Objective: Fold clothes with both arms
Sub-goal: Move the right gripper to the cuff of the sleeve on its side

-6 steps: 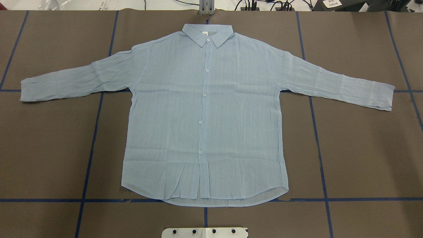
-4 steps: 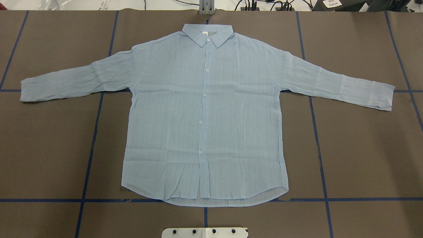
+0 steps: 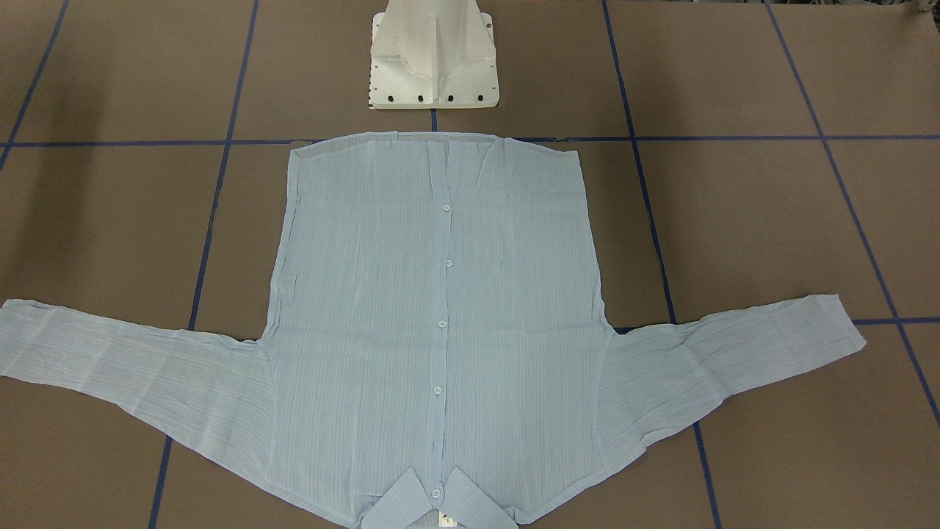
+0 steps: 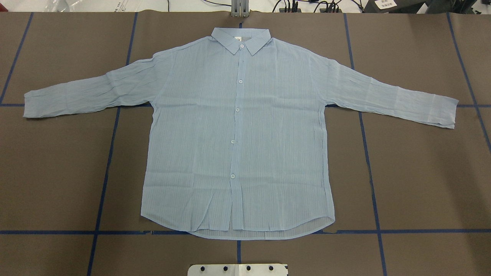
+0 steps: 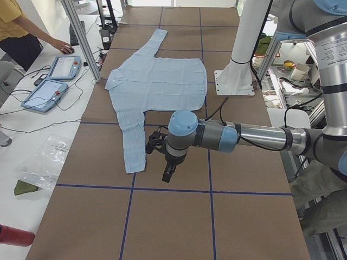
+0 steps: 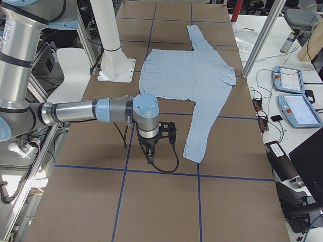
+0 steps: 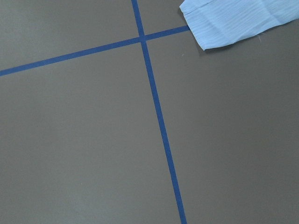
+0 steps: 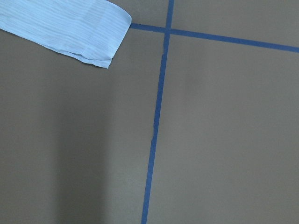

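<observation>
The light blue shirt (image 4: 238, 134) is laid flat and face up on the brown table (image 4: 422, 172). It is buttoned down the front with both sleeves spread out sideways, the collar (image 4: 241, 38) at the far edge and the curved hem towards the white pedestal base (image 3: 433, 59). Fine vertical stripes are seen across the cloth, and a row of small white buttons (image 4: 237, 110) runs down the placket. The fabric is thin and lightly creased, most of all on the sleeves and near the hem. Blue tape lines (image 4: 103, 172) are covered in places by the body and both sleeves.

The left gripper (image 5: 167, 174) is held over bare table near the cuff (image 7: 233, 23) of the sleeve on the robot's left, which is caught in a corner of the left wrist view. The right gripper (image 6: 150, 157) is held likewise near the other cuff (image 8: 70, 32). The shirt is touched by neither. Whether the fingers are spread or closed cannot be told — they are shown only in the side views.
</observation>
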Robot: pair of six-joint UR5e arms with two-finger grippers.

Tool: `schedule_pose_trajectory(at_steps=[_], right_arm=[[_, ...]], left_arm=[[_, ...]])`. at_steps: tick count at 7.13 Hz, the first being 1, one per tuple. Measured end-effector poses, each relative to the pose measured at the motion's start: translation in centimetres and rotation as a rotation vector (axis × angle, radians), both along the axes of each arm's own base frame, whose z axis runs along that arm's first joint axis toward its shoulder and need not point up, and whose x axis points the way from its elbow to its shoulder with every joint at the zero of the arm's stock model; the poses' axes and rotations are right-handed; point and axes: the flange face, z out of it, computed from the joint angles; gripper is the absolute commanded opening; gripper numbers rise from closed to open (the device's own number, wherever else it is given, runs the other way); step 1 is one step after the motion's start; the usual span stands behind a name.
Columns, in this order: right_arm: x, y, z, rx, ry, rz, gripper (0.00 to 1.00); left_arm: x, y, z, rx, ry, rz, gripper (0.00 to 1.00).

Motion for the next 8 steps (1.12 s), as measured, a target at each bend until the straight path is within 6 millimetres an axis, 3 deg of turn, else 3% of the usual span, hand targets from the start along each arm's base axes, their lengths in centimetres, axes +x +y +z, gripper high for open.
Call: schedule_pose_trajectory(at_steps=[2, 4, 6, 8], right_arm=[[-0.3, -2.4, -2.6, 0.126, -0.054, 0.001, 1.0], [-0.5, -3.6, -2.5, 0.2, -0.076, -0.003, 1.0], [-0.5, -5.2, -0.2, 0.274, -0.09, -0.011, 1.0], [-2.3, -6.6, 2.9, 0.341, -0.118, -0.009, 1.0]], left_arm=[[-2.1, 0.1, -1.5, 0.105, -0.003, -0.054, 1.0], [-4.0, -2.2, -3.6, 0.282, -0.025, -0.101, 1.0], [-4.4, -5.1, -2.4, 0.336, -0.018, -0.117, 1.0], [-4.6, -6.0, -2.1, 0.379, -0.016, -0.118, 1.0]])
